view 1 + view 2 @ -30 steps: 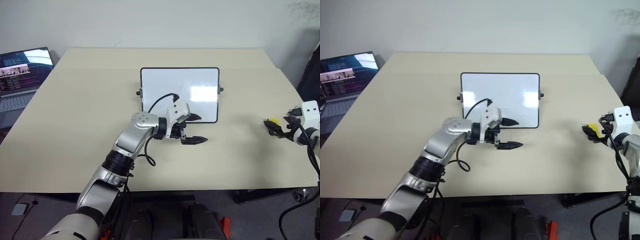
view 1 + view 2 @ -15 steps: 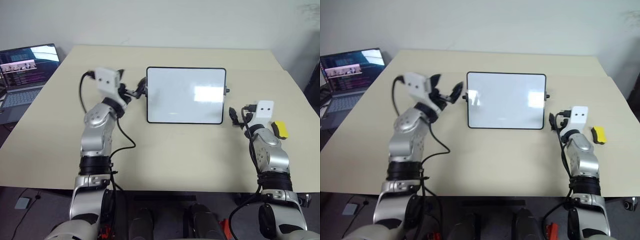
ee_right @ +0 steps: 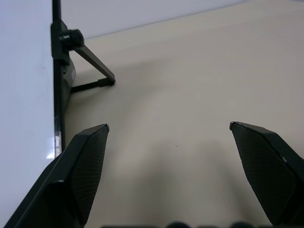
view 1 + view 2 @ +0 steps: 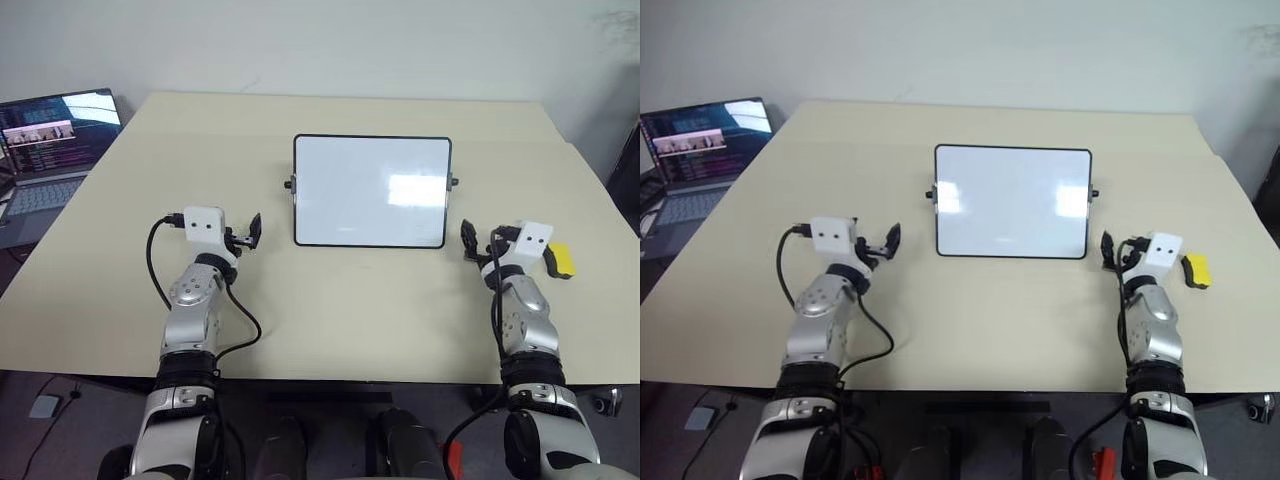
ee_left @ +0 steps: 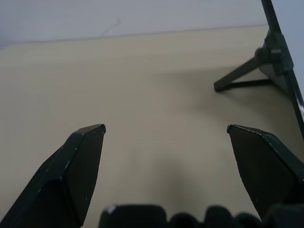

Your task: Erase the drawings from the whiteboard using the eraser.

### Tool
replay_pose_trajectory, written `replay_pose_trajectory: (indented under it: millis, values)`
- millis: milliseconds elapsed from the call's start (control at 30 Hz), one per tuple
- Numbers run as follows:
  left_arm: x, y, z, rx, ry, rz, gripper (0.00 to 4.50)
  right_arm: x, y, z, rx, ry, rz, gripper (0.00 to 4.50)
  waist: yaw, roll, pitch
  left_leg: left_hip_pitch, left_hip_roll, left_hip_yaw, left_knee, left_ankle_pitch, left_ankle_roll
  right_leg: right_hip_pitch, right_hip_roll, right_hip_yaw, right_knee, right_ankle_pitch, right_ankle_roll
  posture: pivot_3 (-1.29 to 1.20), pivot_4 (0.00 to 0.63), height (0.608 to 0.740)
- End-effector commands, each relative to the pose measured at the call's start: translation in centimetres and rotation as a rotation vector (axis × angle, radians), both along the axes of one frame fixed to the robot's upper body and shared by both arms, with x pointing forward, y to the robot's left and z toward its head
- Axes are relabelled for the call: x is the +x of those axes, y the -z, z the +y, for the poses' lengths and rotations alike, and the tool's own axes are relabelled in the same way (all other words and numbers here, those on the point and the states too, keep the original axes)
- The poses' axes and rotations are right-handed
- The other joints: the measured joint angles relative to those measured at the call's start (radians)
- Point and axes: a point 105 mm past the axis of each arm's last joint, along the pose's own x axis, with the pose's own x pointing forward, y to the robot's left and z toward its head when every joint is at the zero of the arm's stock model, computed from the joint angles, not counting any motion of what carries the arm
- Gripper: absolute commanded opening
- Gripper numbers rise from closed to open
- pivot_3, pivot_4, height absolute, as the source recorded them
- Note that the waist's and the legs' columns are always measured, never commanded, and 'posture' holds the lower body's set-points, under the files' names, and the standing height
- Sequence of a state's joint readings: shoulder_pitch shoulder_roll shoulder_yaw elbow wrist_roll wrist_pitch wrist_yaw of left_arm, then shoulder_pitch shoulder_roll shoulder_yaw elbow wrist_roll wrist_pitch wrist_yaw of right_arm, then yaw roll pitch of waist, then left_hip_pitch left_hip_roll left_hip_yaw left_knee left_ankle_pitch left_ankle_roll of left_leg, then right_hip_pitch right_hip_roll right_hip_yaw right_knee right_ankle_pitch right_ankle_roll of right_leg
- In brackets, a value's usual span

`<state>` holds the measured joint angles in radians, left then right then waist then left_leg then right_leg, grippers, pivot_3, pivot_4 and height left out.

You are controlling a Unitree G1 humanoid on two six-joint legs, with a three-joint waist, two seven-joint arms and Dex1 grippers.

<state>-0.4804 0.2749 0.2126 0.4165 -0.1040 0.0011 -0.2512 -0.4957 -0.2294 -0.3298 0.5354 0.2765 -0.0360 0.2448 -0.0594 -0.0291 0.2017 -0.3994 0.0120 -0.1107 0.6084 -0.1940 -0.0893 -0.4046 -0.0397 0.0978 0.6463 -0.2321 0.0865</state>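
One whiteboard (image 4: 371, 190) stands on one table (image 4: 330, 310); one eraser (image 4: 561, 259) lies beside the right gripper (image 4: 483, 238). Two grippers, left gripper (image 4: 248, 232) included, are spread, empty.

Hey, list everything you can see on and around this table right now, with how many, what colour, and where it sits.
whiteboard: one, white with a thin black frame, propped upright on a stand at the table's middle, between the two grippers.
eraser: one, yellow with a black part, lying on the table just right of the right gripper.
table: one, beige, under everything.
laptop: one, grey, screen lit, off the table's far left corner.
left gripper: one, black fingers, open and holding nothing, left of the whiteboard.
right gripper: one, black fingers, open and holding nothing, right of the whiteboard.
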Motion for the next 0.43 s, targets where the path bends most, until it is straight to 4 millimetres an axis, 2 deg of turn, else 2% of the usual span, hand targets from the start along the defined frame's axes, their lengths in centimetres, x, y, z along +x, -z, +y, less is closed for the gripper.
replay_pose_trajectory:
  millis: [33,433]
  values:
    - [0.3,-0.1,-0.9,-0.003,0.014,-0.021,4.50,0.2,-1.2,0.3,-0.014,-0.008,-0.055,4.47,-0.001,0.000,0.000,0.000,0.000,0.000,0.000,0.000,0.000,0.000,0.000,0.000,0.000,0.000,0.000,0.00,0.150,0.740]
    - [0.6,0.1,-1.9,-0.038,0.014,-0.041,4.50,0.1,-0.7,0.9,-0.008,-0.030,-0.055,4.47,-0.001,0.000,0.000,0.000,0.000,0.000,0.000,0.000,0.000,0.000,0.000,0.000,0.000,0.000,0.000,0.00,0.150,0.740]
